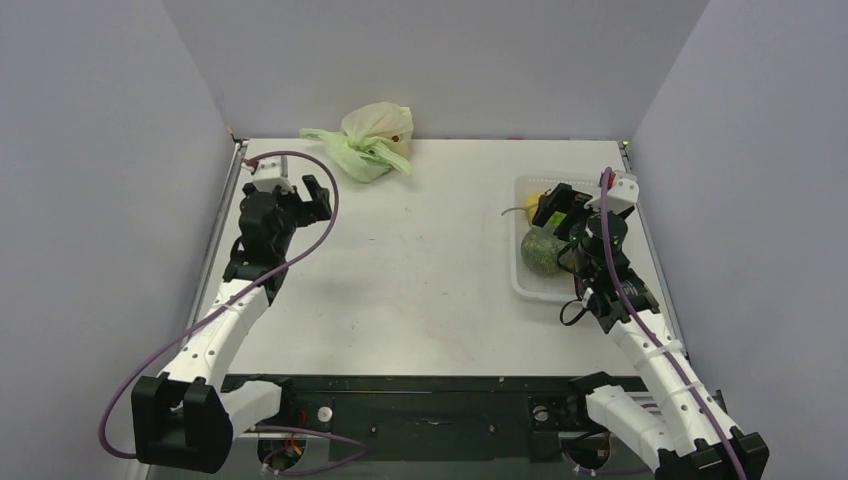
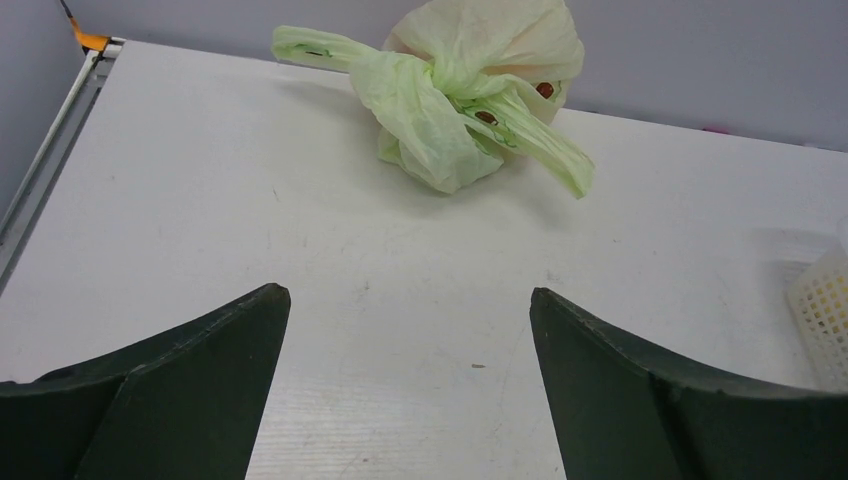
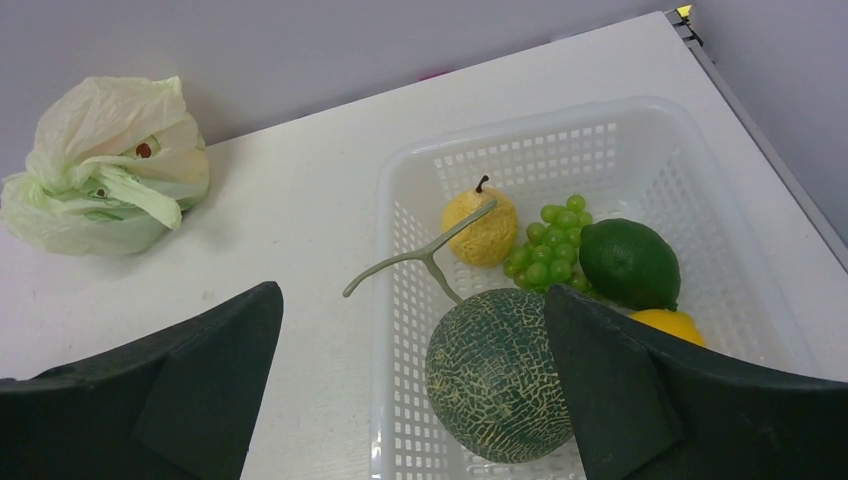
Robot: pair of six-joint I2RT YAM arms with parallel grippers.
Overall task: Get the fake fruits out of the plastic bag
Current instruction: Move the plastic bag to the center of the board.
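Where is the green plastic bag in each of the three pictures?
Top external: the plastic bag is near the top, left of centre.
Left wrist: plastic bag at top centre.
Right wrist: plastic bag at upper left.
Shared landmark: the white basket, at the right edge of the left wrist view and in the middle of the right wrist view.

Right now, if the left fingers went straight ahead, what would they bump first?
Probably the plastic bag, lying ahead of the open left fingers, slightly right of centre, with only bare table between. The view tilts downward, so they might graze the table first; depth is hard to judge.
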